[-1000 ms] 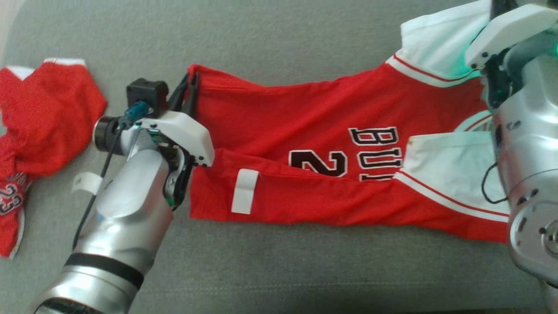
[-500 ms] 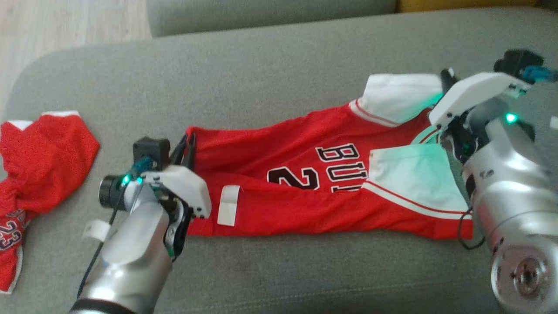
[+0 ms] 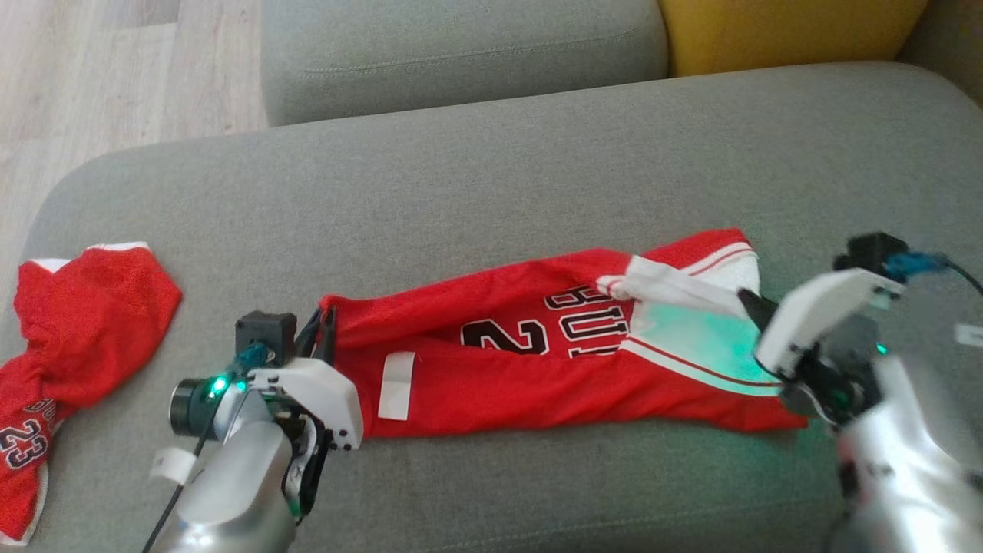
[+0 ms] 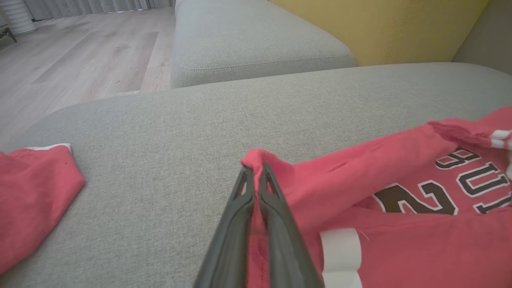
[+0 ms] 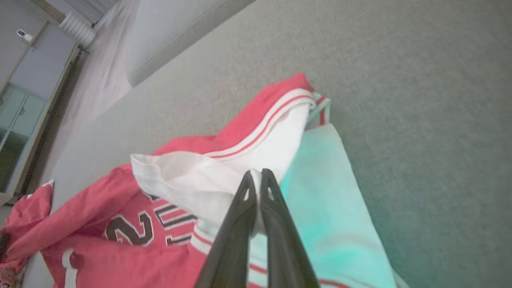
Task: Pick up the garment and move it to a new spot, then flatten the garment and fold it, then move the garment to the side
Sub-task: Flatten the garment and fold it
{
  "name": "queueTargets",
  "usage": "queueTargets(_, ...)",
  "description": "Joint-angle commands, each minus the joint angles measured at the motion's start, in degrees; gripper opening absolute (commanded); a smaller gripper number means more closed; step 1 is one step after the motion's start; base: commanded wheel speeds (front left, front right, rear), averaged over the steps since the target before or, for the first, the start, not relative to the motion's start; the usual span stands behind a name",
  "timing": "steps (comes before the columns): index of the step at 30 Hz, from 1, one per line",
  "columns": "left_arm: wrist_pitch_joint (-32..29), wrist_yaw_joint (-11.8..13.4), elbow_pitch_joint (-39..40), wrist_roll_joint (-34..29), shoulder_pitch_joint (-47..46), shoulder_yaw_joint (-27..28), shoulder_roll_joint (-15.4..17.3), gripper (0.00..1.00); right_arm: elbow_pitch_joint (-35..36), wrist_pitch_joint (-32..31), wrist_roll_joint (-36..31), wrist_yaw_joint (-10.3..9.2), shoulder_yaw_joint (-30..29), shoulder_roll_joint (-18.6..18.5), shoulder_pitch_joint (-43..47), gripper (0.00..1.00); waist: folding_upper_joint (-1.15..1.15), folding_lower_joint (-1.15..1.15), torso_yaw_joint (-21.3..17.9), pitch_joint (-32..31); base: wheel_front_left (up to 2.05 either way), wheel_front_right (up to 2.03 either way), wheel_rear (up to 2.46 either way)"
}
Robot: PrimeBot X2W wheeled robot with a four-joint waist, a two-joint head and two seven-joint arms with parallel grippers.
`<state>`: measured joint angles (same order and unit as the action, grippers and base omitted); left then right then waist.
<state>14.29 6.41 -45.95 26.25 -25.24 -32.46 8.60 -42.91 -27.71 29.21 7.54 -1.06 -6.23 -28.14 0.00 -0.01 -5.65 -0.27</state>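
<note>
While the left fingers are clenched on the red hem corner of the garment and the right fingers are clenched on a pinch of its white shoulder fabric, each grip takes in little cloth. A hard pull apart could strip a corner free and drop that end in a heap. Between them the garment lies lengthwise on the grey sofa seat, apparently doubled along its length, slack and wrinkled near the right end. Lifting unevenly may undo that fold or drag the lower layer askew. To the left, well apart, a second red garment could be snagged by a wide swing. Beyond, the seat's rounded edge falls to the floor, where cloth could slide off.
</note>
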Motion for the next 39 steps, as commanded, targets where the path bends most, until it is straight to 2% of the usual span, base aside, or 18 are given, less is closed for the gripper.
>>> queueTargets(1,0.71,0.33,1.85,-0.32,-2.09,1.98,1.77,0.0,7.11,-2.86,1.1,-0.05,0.82,-1.38,0.43,0.0,0.0,0.01,-0.14,-0.03,0.0,0.0,0.0)
queueTargets(4,0.71,0.44,2.07,-0.37,-1.75,1.96,1.94,0.0,19.8,-10.86,2.16,-0.05,-1.44,-2.28,7.46,0.0,0.0,0.01,-0.38,0.05,0.0,0.0,0.0)
queueTargets(9,0.71,0.39,2.48,-0.53,-1.62,1.82,2.14,0.0,37.46,-23.27,1.09,-0.05,-6.39,-0.37,15.78,0.0,0.0,0.01,-0.32,0.49,0.0,0.0,0.0)
queueTargets(10,0.71,0.39,2.48,-0.53,-1.62,1.82,2.14,0.0,37.46,-23.27,1.09,-0.05,-6.39,-0.37,15.78,0.0,0.0,0.01,-0.32,0.49,0.0,0.0,0.0)
queueTargets(16,0.71,0.16,2.65,-0.67,-1.63,1.65,2.14,0.0,49.55,-32.61,-0.43,-0.05,-9.82,2.32,20.93,0.0,0.0,0.01,0.32,0.97,0.0,0.0,0.0)
queueTargets(22,0.71,-0.39,2.11,-0.9,-1.08,0.9,2.05,0.0,52.94,-33.42,-3.12,-0.05,-10.19,2.99,23.33,0.0,0.0,0.01,0.9,1.06,0.0,0.0,0.0)
queueTargets(34,-0.15,-1.11,0.51,-0.82,0.16,-0.79,2.79,0.0,50.35,-30.37,-6.27,-0.05,-9.33,1.33,26.96,0.0,0.0,0.01,1.75,0.88,0.0,0.0,0.0)
queueTargets(35,-0.17,-1.03,0.31,-0.78,0.21,-0.85,2.74,0.22,50.38,-29.79,-6.8,-0.05,-9.09,1.04,26.98,1.0,0.0,0.01,1.69,0.84,0.0,0.0,0.0)
queueTargets(36,-0.16,-0.9,0.13,-0.75,0.24,-0.88,2.7,0.7,50.33,-28.97,-7.35,-0.05,-9.14,0.97,26.93,1.0,0.0,0.01,1.61,0.81,0.0,0.0,0.0)
queueTargets(37,-0.14,-0.78,0.02,-0.73,0.28,-0.92,2.64,1.0,50.3,-28.18,-7.78,-0.05,-8.81,0.81,26.86,1.0,0.0,0.01,1.54,0.79,0.0,0.0,0.0)
queueTargets(39,-0.1,-0.68,-0.13,-0.59,0.37,-0.96,2.52,1.0,50.21,-25.91,-8.51,-0.05,-8.82,0.61,26.58,1.0,0.0,0.01,1.43,0.74,0.0,0.0,0.0)
